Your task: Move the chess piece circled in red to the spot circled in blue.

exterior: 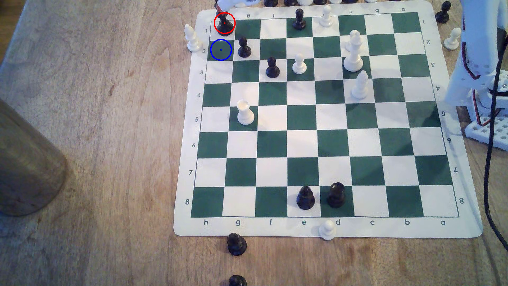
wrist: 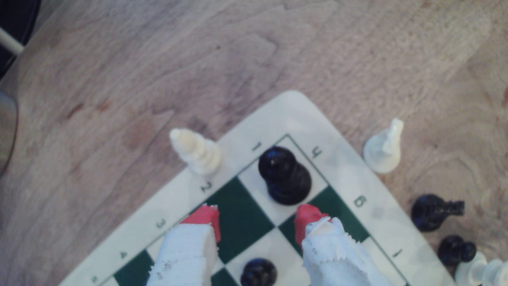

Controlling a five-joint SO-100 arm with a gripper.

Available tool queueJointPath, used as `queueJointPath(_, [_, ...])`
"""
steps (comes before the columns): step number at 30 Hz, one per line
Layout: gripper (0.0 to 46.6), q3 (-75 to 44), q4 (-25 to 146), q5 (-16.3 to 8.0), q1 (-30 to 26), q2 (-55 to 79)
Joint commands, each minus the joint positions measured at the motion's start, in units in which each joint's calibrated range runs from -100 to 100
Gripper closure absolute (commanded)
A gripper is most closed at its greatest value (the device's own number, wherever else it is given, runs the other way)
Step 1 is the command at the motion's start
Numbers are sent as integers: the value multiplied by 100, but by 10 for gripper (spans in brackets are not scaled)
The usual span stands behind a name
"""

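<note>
The chess piece (exterior: 224, 24), tall and glossy black, stands upright inside the red circle on the white corner square at the board's far left in the exterior view. In the wrist view the chess piece (wrist: 284, 176) sits just beyond my red fingertips (wrist: 308, 222). My gripper (wrist: 257, 220) is open, not touching it and holding nothing. In the exterior view my gripper (exterior: 224, 5) hovers right above the piece at the frame's top edge. The spot (exterior: 221, 49) is the blue-circled dark green square adjoining the piece's square; that same green square (wrist: 236, 211) lies between my fingers.
A black pawn (exterior: 244, 48) stands on the square to the exterior view's right of the spot. A white bishop (exterior: 192, 38) stands off the mat beside it. More captured pieces (wrist: 434, 211) crowd the far edge. The arm's base (exterior: 489, 82) is at the exterior view's right.
</note>
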Motion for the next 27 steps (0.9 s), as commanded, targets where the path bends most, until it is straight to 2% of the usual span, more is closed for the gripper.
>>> queueJointPath(1, [313, -760, -113, -20, -18, 12])
queueJointPath(27, [315, -1622, -441, 78, 130, 1286])
